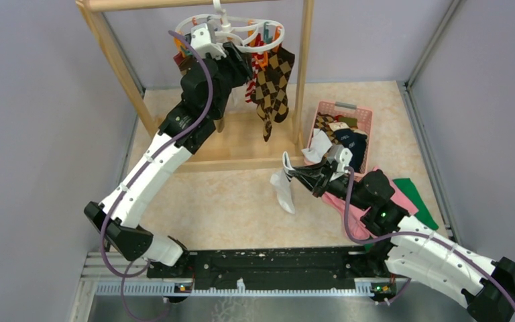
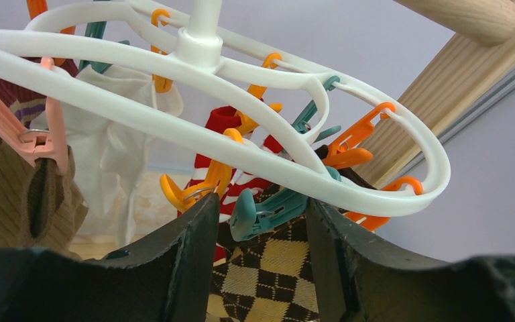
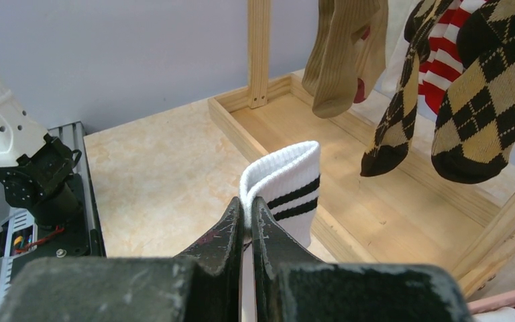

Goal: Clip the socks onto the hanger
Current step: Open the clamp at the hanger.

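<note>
The white oval hanger (image 1: 241, 32) hangs from the wooden rack, with argyle socks (image 1: 273, 84) clipped under it. My left gripper (image 1: 240, 65) is raised just below the ring. In the left wrist view it (image 2: 261, 231) is open, and a teal clip (image 2: 263, 211) sits between its fingers without touching either. The hanger ring (image 2: 141, 114), an argyle sock (image 2: 275, 275), a red-white striped sock (image 2: 241, 181), a white sock (image 2: 121, 144) and a brown sock (image 2: 10, 201) hang there. My right gripper (image 3: 247, 204) is shut on the cuff of a white sock with black stripes (image 3: 288, 184), which dangles above the floor (image 1: 285, 191).
The wooden rack's posts (image 1: 302, 74) and base tray (image 3: 375, 201) stand behind the held sock. A pink basket (image 1: 365, 124) with more socks is at the right. A pink cloth (image 1: 355, 211) and a green cloth (image 1: 417, 201) lie under the right arm.
</note>
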Motion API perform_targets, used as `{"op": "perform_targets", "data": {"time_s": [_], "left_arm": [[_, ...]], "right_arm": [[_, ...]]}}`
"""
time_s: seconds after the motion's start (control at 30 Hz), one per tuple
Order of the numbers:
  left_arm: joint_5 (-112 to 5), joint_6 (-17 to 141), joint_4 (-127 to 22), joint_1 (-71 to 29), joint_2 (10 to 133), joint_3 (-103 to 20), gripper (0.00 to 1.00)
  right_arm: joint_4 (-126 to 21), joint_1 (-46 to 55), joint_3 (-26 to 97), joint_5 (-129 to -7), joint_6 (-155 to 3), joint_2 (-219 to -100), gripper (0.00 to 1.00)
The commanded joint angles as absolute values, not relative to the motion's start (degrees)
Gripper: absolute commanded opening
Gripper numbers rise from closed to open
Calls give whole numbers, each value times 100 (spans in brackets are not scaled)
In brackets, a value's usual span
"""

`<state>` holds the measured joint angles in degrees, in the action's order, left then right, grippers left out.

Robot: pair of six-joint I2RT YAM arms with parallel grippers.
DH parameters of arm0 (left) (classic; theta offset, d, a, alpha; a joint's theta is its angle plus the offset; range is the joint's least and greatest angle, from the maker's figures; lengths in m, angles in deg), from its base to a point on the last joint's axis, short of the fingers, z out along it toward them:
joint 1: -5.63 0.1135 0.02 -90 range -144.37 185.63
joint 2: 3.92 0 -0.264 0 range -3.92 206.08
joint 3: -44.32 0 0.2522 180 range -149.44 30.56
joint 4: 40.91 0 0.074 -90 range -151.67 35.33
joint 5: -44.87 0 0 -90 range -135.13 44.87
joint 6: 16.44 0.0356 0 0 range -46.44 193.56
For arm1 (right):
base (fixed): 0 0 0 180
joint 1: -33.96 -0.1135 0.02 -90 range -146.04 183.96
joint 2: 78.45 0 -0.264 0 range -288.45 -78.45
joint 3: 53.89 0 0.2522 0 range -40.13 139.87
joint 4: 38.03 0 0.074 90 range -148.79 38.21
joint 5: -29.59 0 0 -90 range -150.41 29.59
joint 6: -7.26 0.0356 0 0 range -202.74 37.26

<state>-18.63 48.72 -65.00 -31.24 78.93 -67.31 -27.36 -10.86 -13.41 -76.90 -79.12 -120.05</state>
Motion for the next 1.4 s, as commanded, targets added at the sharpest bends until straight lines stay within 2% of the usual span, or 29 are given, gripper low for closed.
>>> {"op": "perform_targets", "data": {"time_s": [0.0, 0.17, 0.27, 0.77, 0.83, 0.93, 1.0, 1.37], "left_arm": [[-1740, 5027, -6307, -3164, 7964, -7014, 56], [-1753, 5036, -6298, -3164, 7982, -7017, 54], [-1766, 5058, -6279, -3171, 7976, -7017, 45], [-1746, 5220, -6123, -3171, 7856, -6864, 25], [-1736, 5222, -6120, -3166, 7839, -6846, 26], [-1718, 5227, -6131, -3164, 7841, -6833, 41], [-1727, 5229, -6150, -3167, 7856, -6832, 47], [-1665, 5255, -6160, -3166, 7954, -6897, 51]], "right_arm": [[-2481, -1066, -1223, -7641, -7942, -11906, 0], [-2493, -1064, -1236, -7641, -7941, -11884, 0], [-2485, -1069, -1236, -7641, -7940, -11873, 0], [-2481, -1062, -1252, -7643, -7940, -11868, 0], [-2474, -1065, -1249, -7641, -7945, -11869, 0], [-2471, -1064, -1246, -7643, -7935, -11870, 0], [-2465, -1063, -1243, -7641, -7940, -11870, 0], [-2467, -1068, -1240, -7641, -7950, -11861, 0]]}}
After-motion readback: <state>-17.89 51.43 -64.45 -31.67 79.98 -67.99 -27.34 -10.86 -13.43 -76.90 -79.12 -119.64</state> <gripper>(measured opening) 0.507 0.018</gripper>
